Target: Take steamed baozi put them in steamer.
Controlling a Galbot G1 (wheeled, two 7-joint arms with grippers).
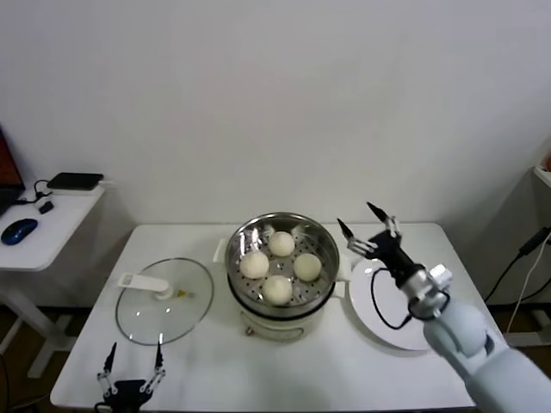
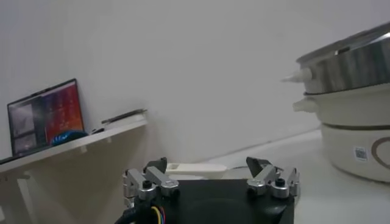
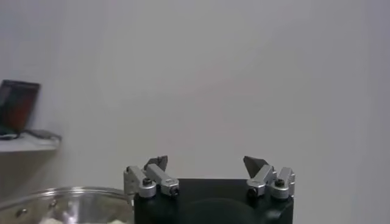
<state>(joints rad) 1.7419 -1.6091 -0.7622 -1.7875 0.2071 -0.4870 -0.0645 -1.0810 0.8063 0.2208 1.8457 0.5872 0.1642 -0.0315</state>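
Steel steamer (image 1: 281, 258) held all four steamed baozi (image 1: 277, 289), so the empty, wide-spread right gripper (image 1: 362, 225) should only retreat back and down.

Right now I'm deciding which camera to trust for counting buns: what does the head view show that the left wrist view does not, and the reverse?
Only the head view shows the four off-white round baozi lying on the perforated floor of the shiny steel steamer basket, the round white plate, the flat glass lid and the open right gripper raised above the plate. Only the left wrist view shows the cream-white pot base's label. Both show the steamer and the open left gripper, low at the table's near edge.
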